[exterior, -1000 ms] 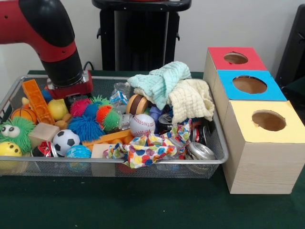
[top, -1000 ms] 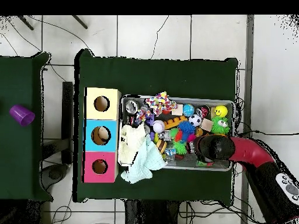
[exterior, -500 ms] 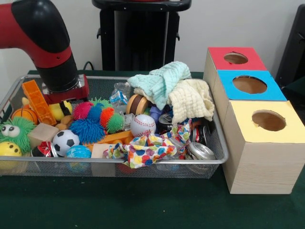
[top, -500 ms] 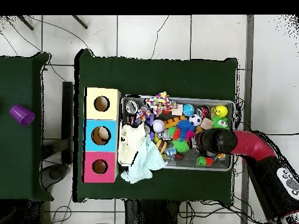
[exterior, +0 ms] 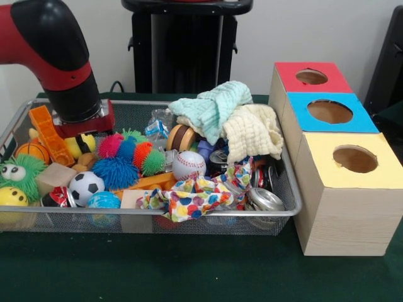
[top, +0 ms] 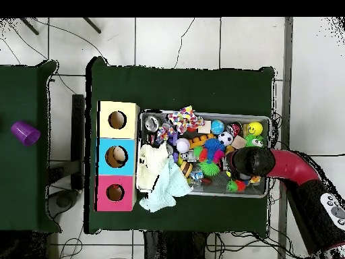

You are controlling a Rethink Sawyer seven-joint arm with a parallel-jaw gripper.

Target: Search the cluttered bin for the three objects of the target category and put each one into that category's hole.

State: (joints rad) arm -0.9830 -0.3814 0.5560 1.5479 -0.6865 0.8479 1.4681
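The wire bin (exterior: 291, 195) is piled with toys, cloths and cans. Balls show at its front: a baseball (exterior: 187, 165), a soccer ball (exterior: 86, 186), a small basketball (exterior: 30, 151) and a blue ball (exterior: 104, 200). My gripper (exterior: 82, 137) is low at the bin's back left corner. It sits among a yellow toy (exterior: 74, 147), an orange block (exterior: 49, 133) and spiky toys (exterior: 126, 157), which hide its lower end. From above, the arm's end (top: 251, 162) covers that part of the bin (top: 202, 113).
Three boxes with round holes stand beside the bin: red (exterior: 312, 77), blue (exterior: 330, 112) and yellow (exterior: 354, 158). Mint (exterior: 214, 107) and cream (exterior: 253, 131) cloths heap near them, and a dotted cloth (exterior: 189, 196) drapes the front. A purple cup (top: 25, 133) is on another table.
The arm's end has shifted a little toward the bin's corner by the orange block and now partly covers the yellow toy. The bin's contents have barely moved.
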